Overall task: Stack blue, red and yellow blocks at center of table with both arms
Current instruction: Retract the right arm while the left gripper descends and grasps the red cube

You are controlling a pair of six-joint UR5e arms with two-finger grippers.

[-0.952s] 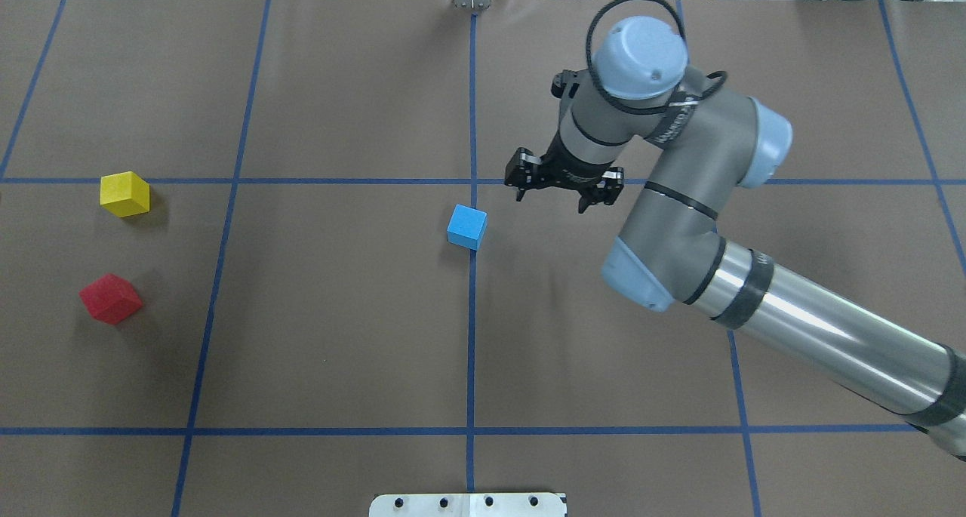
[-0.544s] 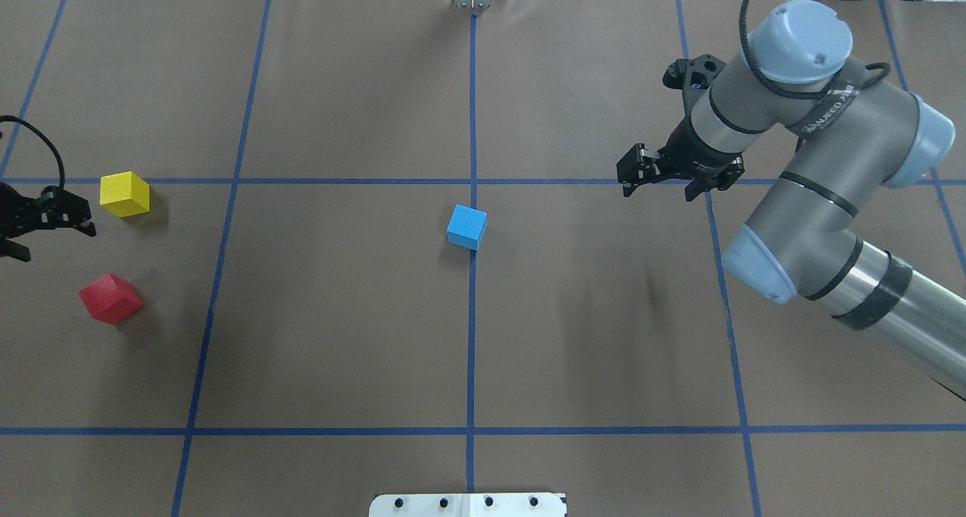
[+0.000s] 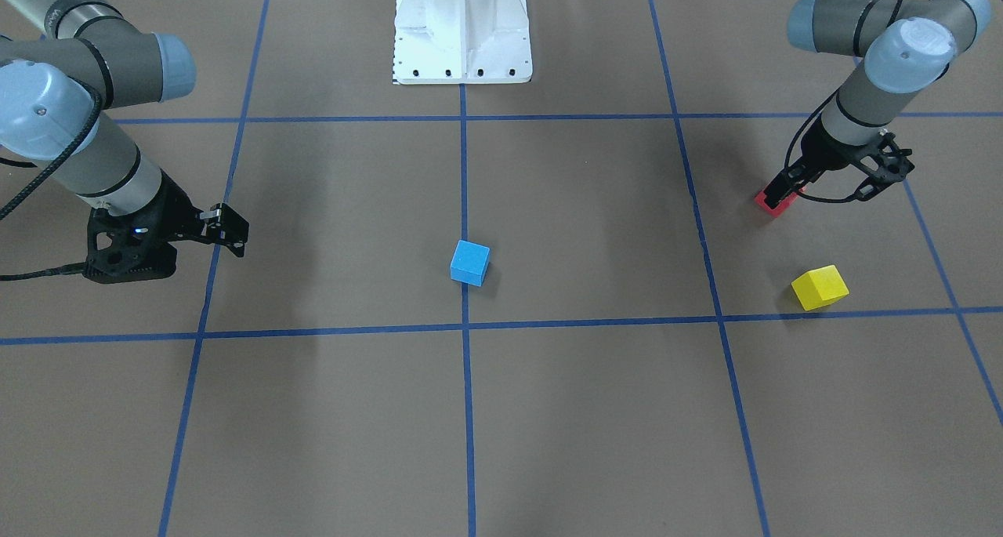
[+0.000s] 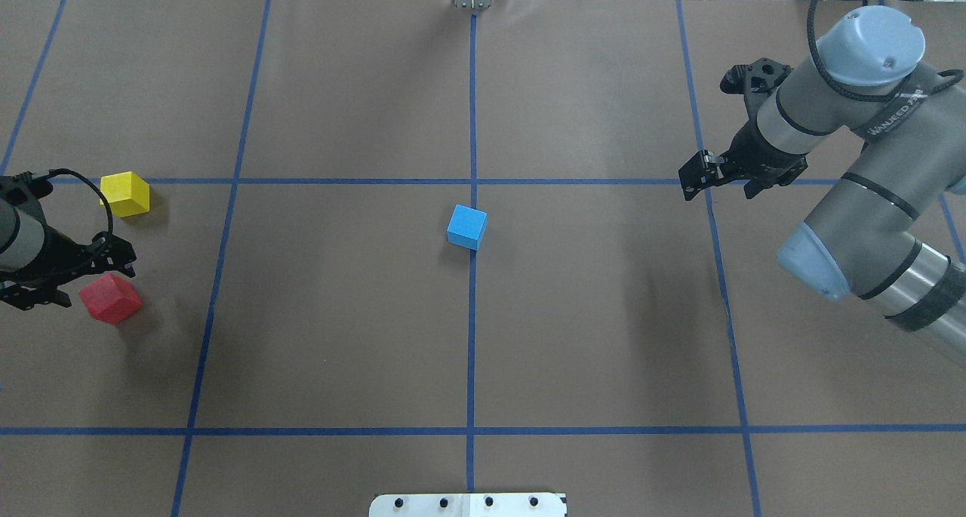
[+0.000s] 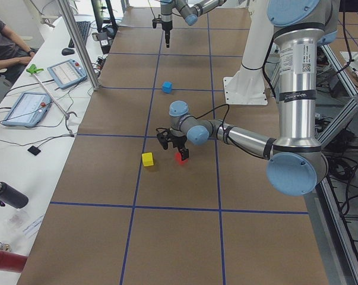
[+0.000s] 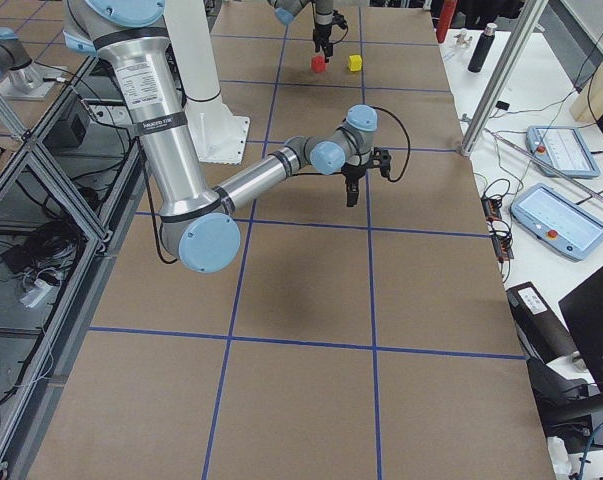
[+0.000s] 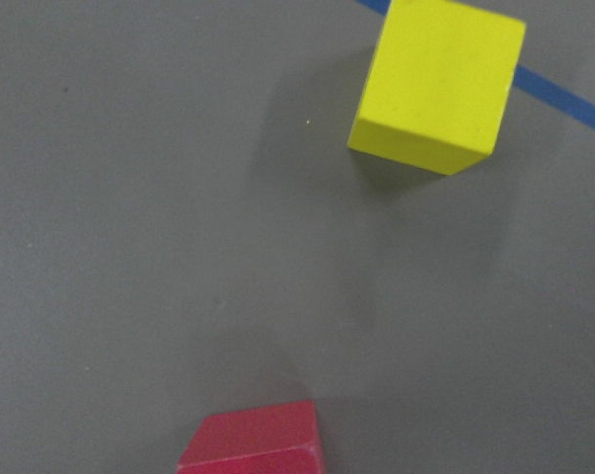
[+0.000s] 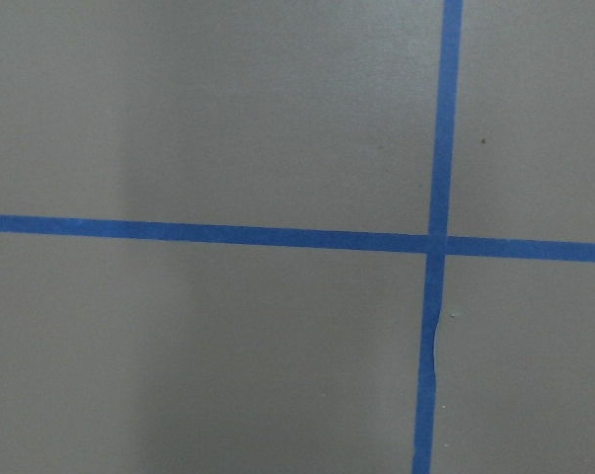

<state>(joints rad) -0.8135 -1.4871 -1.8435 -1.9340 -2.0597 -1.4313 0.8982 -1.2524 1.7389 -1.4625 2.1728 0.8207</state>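
The blue block (image 4: 466, 227) sits alone at the tabletop's center, while the red block (image 4: 111, 298) and yellow block (image 4: 125, 194) wait unstacked on my left, my left end effector (image 3: 821, 194) spread empty beside the red block and my right end effector (image 4: 718, 189) released, well aside.

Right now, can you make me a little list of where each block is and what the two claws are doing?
blue block: alone in the middle, nothing on it
red block: on the robot's left side
yellow block: near the red one, not touching it
left claw: open, right by the red block, holding nothing
right claw: open, empty, far off to the right
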